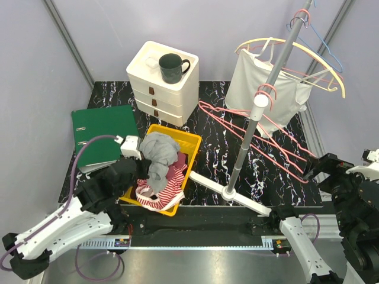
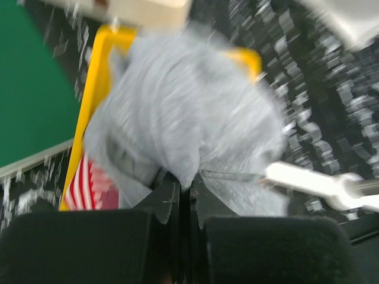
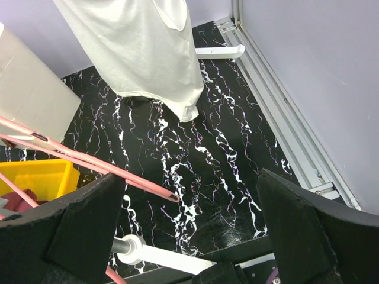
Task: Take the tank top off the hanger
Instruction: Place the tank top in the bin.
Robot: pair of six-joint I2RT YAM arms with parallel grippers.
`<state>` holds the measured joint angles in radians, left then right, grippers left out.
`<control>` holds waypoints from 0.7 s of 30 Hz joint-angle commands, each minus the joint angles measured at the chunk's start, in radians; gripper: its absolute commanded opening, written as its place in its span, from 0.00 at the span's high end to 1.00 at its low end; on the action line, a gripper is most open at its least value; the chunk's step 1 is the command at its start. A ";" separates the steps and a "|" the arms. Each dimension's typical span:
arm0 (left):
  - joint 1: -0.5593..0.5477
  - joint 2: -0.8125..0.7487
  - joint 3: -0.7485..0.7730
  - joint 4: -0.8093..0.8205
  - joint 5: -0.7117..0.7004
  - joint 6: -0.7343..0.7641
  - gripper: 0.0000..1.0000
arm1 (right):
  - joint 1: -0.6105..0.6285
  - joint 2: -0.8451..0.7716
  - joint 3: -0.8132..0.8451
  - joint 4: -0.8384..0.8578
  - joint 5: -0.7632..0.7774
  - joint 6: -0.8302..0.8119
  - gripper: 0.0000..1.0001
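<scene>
A white tank top (image 1: 260,89) hangs on a pale yellow hanger (image 1: 309,58) hooked to the rack pole (image 1: 260,112) at the back right; its hem (image 3: 148,53) shows at the top of the right wrist view. My right gripper (image 1: 320,168) stands open high at the right, well in front of it, with only marbled tabletop between its fingers (image 3: 190,177). My left gripper (image 1: 144,161) hovers over the yellow basket (image 1: 190,142), shut on a fold of a grey garment (image 2: 183,112) that drapes above the basket.
Red-and-white striped clothing (image 1: 157,192) lies in the basket. Pink hangers (image 1: 249,127) hang from the rack pole, above the table. A white drawer unit (image 1: 163,83) carrying a dark mug (image 1: 172,67) stands at the back; a green binder (image 1: 103,133) lies at left.
</scene>
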<state>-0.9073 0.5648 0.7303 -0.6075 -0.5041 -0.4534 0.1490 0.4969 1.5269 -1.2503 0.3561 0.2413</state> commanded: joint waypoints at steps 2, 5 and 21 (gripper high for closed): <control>0.030 -0.097 -0.147 -0.006 -0.019 -0.191 0.88 | 0.004 0.028 0.001 0.023 0.070 0.027 0.00; 0.028 -0.155 -0.166 -0.030 -0.053 -0.240 0.76 | 0.006 0.054 -0.043 -0.012 0.163 0.084 0.00; 0.028 -0.250 -0.097 -0.021 0.039 -0.174 0.30 | 0.006 0.052 -0.119 0.062 -0.003 0.280 0.00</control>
<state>-0.8810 0.3332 0.5781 -0.6609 -0.5056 -0.6586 0.1501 0.5663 1.3048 -1.2079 0.4583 0.4721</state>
